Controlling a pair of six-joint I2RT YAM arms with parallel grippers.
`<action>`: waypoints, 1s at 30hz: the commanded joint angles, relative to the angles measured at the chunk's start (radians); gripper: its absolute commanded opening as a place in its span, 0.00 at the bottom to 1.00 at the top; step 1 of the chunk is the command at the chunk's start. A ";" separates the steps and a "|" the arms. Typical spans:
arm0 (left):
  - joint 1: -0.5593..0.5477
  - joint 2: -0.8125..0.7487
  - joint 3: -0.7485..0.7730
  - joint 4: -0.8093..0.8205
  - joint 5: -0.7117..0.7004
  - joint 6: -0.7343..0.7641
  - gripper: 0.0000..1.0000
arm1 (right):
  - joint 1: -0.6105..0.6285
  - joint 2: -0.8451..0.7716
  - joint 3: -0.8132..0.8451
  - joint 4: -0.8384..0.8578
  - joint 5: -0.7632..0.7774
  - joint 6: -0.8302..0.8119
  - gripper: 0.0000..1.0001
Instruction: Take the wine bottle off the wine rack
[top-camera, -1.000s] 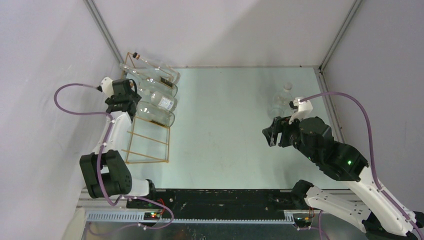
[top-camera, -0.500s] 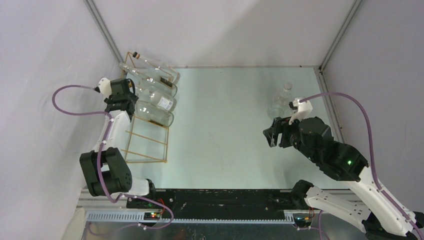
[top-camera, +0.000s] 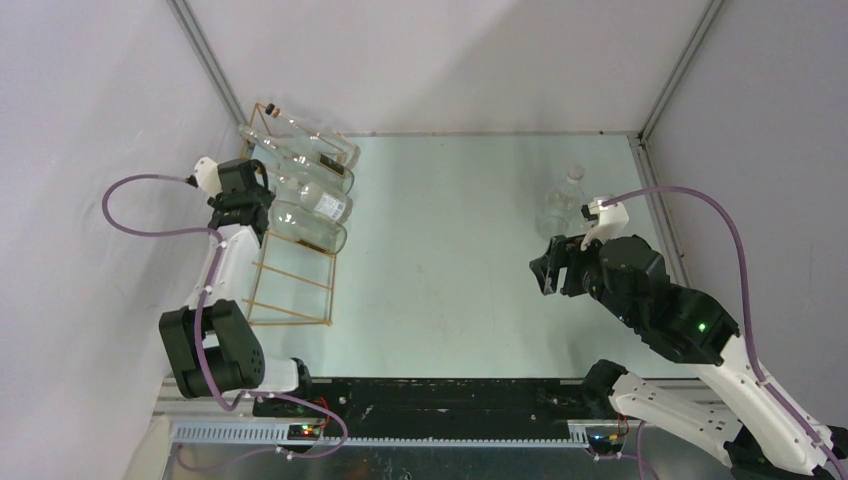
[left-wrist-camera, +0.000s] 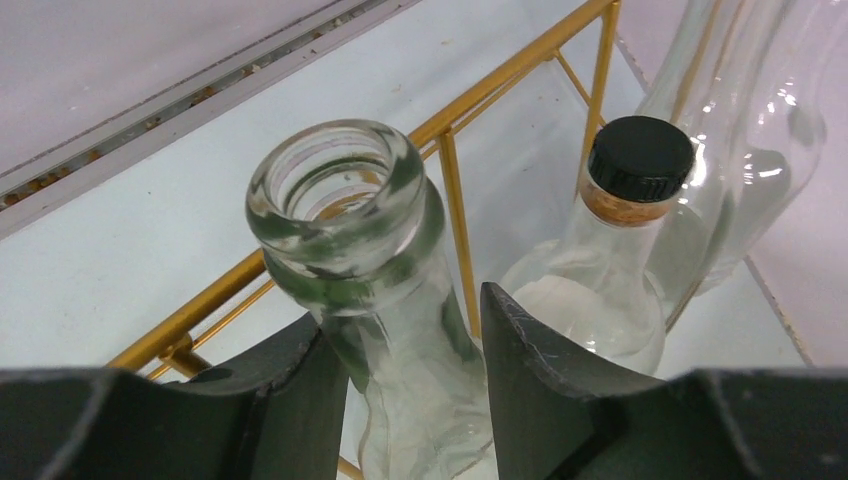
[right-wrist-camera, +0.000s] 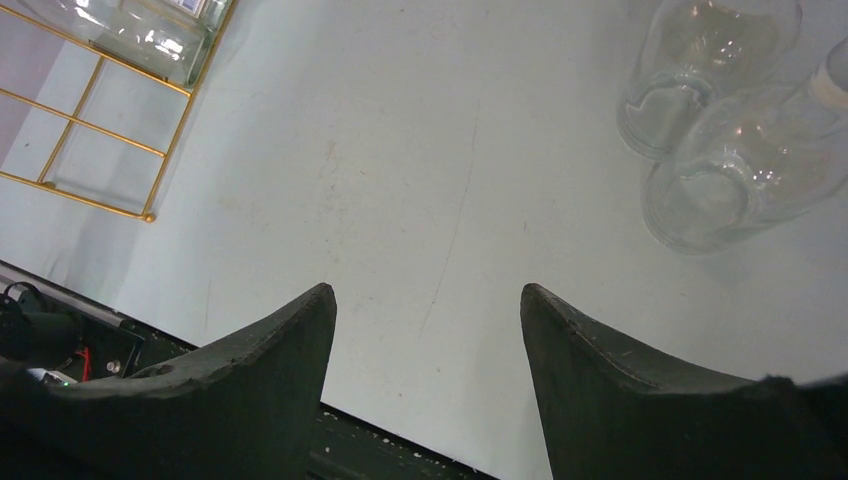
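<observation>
The left jaws sit snug on the neck of the wine bottle (left-wrist-camera: 345, 235), seemingly gripping it where it lies on the wine rack (left-wrist-camera: 520, 68) at the bench's (top-camera: 450, 250) ten o'clock. I'd lift gently, clearing the corked bottle (left-wrist-camera: 640, 160) at its two o'clock. The right jaws hang half-open, empty.

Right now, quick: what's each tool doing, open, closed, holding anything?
Left tool: closed on the neck of the uncapped wine bottle, which lies in the wine rack.
Right tool: open, holding nothing.
</observation>
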 joint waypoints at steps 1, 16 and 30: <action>-0.001 -0.099 -0.004 0.129 0.043 0.026 0.00 | -0.005 -0.001 0.002 0.002 0.016 -0.014 0.71; -0.061 -0.286 -0.054 0.132 -0.020 0.084 0.00 | -0.005 0.001 -0.008 0.009 -0.006 0.001 0.71; -0.205 -0.414 -0.062 0.113 -0.114 0.160 0.00 | -0.007 -0.003 -0.017 0.012 -0.006 0.005 0.71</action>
